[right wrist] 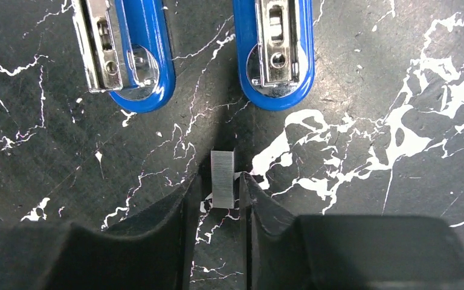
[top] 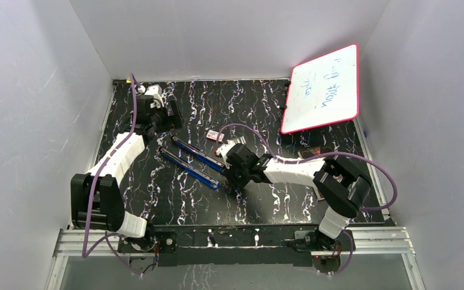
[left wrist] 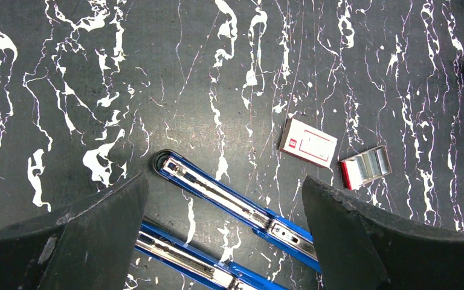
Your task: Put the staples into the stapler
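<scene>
Left gripper (left wrist: pixel 223 187): hovers above the table (top: pixel 157 205), jaws spread wide, nothing between them. Two long blue stapler bars lie parallel and close together, metal channels up: front bar (top: pixel 188 168), rear bar (top: pixel 198 154); cannot tell whether they are one stapler or two. Just beyond them lie one white box sleeve (left wrist: pixel 308 142) and one red tray (left wrist: pixel 365 166) with silvery staple blocks. Right gripper (right wrist: pixel 220 181): jaws narrowly apart, not clamped. One staple strip (right wrist: pixel 222 172) lies flat on the table between its tips, a thin gap on each side, just short of the two rounded bar ends and touching neither. One whiteboard (top: pixel 323 90) leans at the rear right.
</scene>
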You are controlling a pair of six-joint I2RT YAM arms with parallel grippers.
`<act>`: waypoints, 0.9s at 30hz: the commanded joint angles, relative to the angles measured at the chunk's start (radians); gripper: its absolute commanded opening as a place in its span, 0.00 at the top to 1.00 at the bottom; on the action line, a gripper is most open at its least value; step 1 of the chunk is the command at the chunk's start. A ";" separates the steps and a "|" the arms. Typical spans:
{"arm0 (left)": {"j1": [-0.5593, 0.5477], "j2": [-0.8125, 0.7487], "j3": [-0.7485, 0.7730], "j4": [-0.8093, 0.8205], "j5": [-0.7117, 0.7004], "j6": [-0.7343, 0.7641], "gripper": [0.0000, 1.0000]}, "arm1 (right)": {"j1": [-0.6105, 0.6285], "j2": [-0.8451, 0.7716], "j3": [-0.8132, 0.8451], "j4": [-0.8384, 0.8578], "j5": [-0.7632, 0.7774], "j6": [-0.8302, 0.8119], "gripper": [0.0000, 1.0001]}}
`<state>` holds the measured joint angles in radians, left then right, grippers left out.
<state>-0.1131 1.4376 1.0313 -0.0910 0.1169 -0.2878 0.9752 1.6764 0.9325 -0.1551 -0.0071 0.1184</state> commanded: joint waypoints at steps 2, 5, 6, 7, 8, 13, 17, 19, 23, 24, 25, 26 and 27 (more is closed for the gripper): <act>0.005 0.001 0.035 -0.013 0.009 0.007 0.03 | 0.007 -0.041 -0.031 0.047 0.011 -0.014 0.56; 0.004 -0.001 0.035 -0.013 0.007 0.009 0.03 | 0.007 -0.070 -0.028 0.058 0.044 0.001 0.48; 0.004 -0.002 0.035 -0.013 0.006 0.009 0.03 | 0.008 -0.080 -0.025 0.059 0.054 0.007 0.47; 0.005 -0.002 0.035 -0.014 0.005 0.009 0.03 | 0.007 -0.092 -0.023 0.064 0.070 0.015 0.47; 0.005 -0.003 0.035 -0.015 0.004 0.010 0.03 | 0.007 -0.108 -0.023 0.074 0.092 0.025 0.46; 0.004 -0.003 0.033 -0.014 0.002 0.010 0.03 | -0.064 -0.180 -0.020 0.137 0.165 0.078 0.45; 0.005 0.001 0.035 -0.014 0.012 0.010 0.03 | -0.176 -0.163 0.039 0.148 0.169 0.118 0.51; 0.004 0.002 0.035 -0.014 0.014 0.010 0.03 | -0.226 -0.126 0.088 0.130 0.171 0.122 0.55; 0.004 0.000 0.035 -0.012 0.020 0.008 0.03 | -0.268 -0.013 0.216 0.084 0.161 0.106 0.63; 0.004 0.000 0.035 -0.012 0.021 0.007 0.03 | -0.273 0.012 0.237 0.072 0.157 0.100 0.65; 0.004 0.000 0.035 -0.013 0.021 0.007 0.03 | -0.275 0.035 0.259 0.065 0.155 0.099 0.66; 0.004 0.000 0.035 -0.013 0.021 0.007 0.03 | -0.276 0.055 0.277 0.061 0.150 0.099 0.68; 0.004 0.001 0.035 -0.013 0.020 0.007 0.03 | -0.280 0.076 0.290 0.057 0.144 0.099 0.69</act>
<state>-0.1131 1.4464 1.0313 -0.0914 0.1207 -0.2878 0.7002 1.6878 1.1358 -0.0757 0.1509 0.2180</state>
